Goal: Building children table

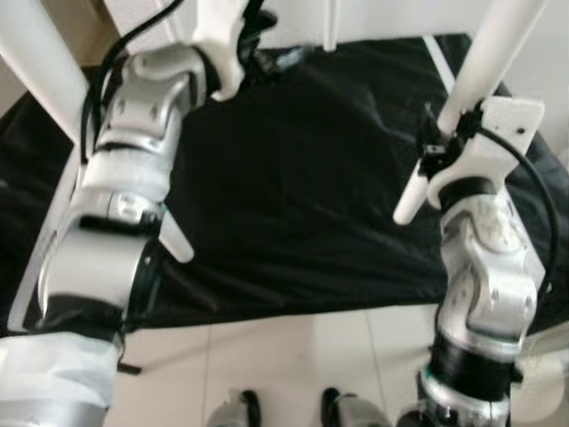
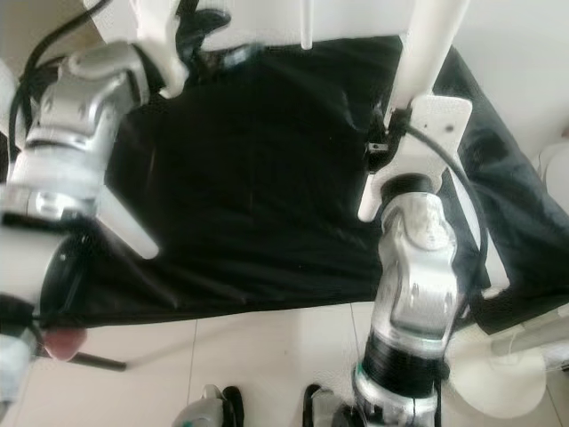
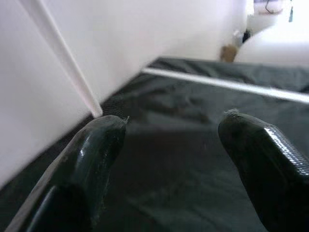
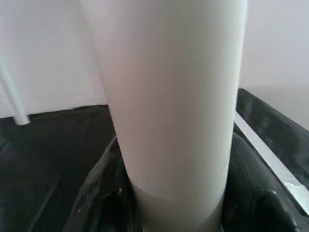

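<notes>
A black cloth [image 1: 302, 187] covers the work surface in front of the robot, rumpled in soft folds and hanging over the near edge above pale floor tiles [image 1: 293, 356]. Four white table legs can be counted in the head views. The right gripper [image 1: 442, 142] is clamped round one thick white leg [image 1: 484, 58] that rises steeply past the top of the frame, with its lower end [image 1: 407, 206] sticking out below the gripper over the cloth; in the right wrist view this leg [image 4: 169, 106] sits squeezed between the two black fingers [image 4: 96, 203]. A second thick leg [image 1: 40, 67] slants across the far left, just beside the left arm [image 1: 124, 205]. A third, shorter one pokes out beside the left forearm [image 1: 175, 245], low over the cloth. The fourth is a thin white rod [image 1: 330, 25] standing upright at the back edge, near the wall. The left gripper [image 3: 171, 133] is raised at the back left, its two fingers [image 3: 96, 154] spread wide apart with only cloth between them; a white strip [image 3: 227, 84] lies across the cloth ahead of it and the wall [image 3: 48, 96] stands close alongside. The middle of the cloth between the two arms is open. A black cable [image 1: 533, 191] loops from the right wrist down its arm. The robot's two feet [image 1: 293, 409] stand on the tiles just short of the cloth's edge.
</notes>
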Motion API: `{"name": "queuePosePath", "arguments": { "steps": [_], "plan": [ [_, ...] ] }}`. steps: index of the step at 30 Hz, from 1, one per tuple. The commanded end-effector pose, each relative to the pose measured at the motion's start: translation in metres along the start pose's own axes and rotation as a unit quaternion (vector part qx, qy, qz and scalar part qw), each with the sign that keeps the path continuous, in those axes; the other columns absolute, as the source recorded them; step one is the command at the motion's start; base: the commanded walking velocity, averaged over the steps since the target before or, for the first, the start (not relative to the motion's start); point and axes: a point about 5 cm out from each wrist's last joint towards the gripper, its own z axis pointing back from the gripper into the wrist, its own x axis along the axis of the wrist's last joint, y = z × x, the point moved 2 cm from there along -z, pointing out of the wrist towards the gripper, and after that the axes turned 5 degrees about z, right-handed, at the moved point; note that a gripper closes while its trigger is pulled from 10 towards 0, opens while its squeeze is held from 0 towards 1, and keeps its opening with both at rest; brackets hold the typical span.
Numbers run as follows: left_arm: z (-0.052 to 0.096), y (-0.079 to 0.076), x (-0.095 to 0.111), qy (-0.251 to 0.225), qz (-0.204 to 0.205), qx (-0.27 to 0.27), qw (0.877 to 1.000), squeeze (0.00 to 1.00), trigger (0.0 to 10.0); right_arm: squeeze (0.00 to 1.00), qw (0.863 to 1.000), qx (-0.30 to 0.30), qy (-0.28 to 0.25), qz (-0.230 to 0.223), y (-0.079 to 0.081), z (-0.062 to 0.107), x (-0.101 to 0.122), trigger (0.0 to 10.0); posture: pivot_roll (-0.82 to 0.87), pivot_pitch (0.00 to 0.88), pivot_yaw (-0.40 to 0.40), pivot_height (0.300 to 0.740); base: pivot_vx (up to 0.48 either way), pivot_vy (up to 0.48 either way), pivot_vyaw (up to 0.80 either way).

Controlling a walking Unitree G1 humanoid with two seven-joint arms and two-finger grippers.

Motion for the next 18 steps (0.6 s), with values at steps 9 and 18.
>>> {"name": "queuePosePath", "arguments": {
  "steps": [9, 18],
  "plan": [
    [0.047, -0.002, -0.027, -0.006, 0.018, -0.014, 1.000, 0.00, 10.0, 0.48, 0.997, -0.033, 0.065, -0.012, -0.016, 0.021, -0.042, 10.0, -0.03, 0.169, 0.046, 0.740, 0.000, 0.000, 0.00],
    [0.064, -0.021, -0.049, -0.002, 0.055, -0.015, 0.998, 0.00, 10.0, 1.00, 0.997, -0.064, 0.050, 0.001, -0.029, 0.030, -0.055, 10.0, -0.02, 0.172, 0.045, 0.740, 0.000, 0.000, 0.00]
  ]
}}
